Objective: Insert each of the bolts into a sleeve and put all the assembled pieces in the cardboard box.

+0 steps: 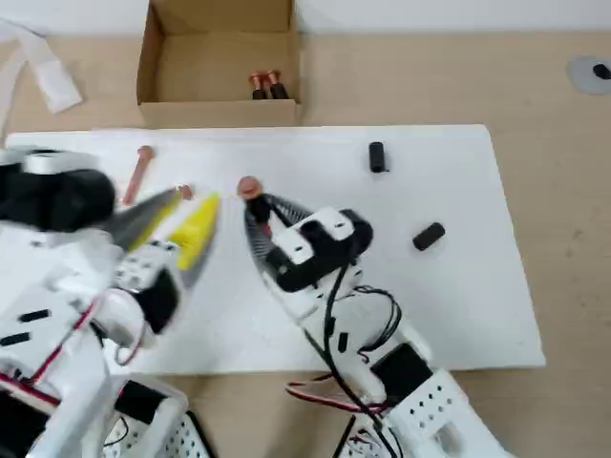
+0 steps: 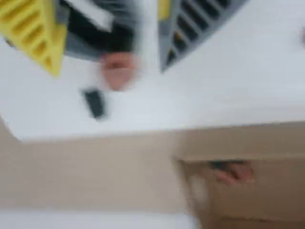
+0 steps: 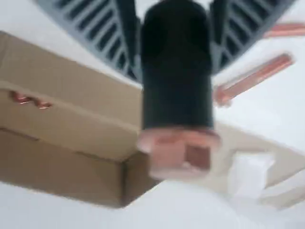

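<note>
The sleeved bolt (image 3: 176, 86) sits clenched in the right tool (image 1: 260, 205), over the table (image 1: 558, 191), apart from the box (image 1: 143, 76).
The right wrist view bares its black sleeve; overhead, its copper head shows, and the left tool (image 1: 191, 200) gapes, released.

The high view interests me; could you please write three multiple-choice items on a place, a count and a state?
1. Where do the finished pieces lie? A in the cardboard box; B on a plate; C on a shelf.
2. How many loose black sleeves lie on the white mat? A one; B two; C four.
3. The right gripper is: A open; B shut on a sleeved bolt; C shut on the box.
1A, both rest inside it; 2B, two lie apart; 3B, its fingers clamp that piece.
</note>
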`<state>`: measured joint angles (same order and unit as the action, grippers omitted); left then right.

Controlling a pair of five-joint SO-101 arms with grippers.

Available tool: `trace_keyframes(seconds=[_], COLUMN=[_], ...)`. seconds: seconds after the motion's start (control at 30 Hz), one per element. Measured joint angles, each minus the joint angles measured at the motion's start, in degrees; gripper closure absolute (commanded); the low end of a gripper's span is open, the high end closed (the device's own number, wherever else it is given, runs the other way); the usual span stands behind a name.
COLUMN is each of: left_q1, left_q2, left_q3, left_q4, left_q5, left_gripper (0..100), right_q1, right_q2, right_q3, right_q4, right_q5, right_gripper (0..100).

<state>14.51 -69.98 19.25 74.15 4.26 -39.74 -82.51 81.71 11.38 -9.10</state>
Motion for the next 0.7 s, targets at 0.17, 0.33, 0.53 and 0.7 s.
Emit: trace_keyframes(seconds=[0.17, 0.33, 0.53, 0.7], left_q1=[-10.2, -15.21, -15.82, -15.82], left_q2=[0.0, 0.09, 0.09, 0.26], left_q3=[1.41, 5.01, 9.05, 10.81], left_q4=[0.0, 0.0, 0.09, 0.09], left_q5=[0.0, -4.66, -13.54, -14.86], left_gripper=[86, 91, 93, 94], right_q1=[4.04, 7.91, 10.81, 12.22], right_q2=[9.85, 29.45, 57.76, 81.41], right_q3=[-9.58, -25.49, -50.73, -73.67], right_q4=[-0.18, -0.18, -0.26, -0.26], right_q5=[-3.52, -5.19, -5.27, -5.27], right_gripper=[98.9, 98.9, 98.9, 98.9])
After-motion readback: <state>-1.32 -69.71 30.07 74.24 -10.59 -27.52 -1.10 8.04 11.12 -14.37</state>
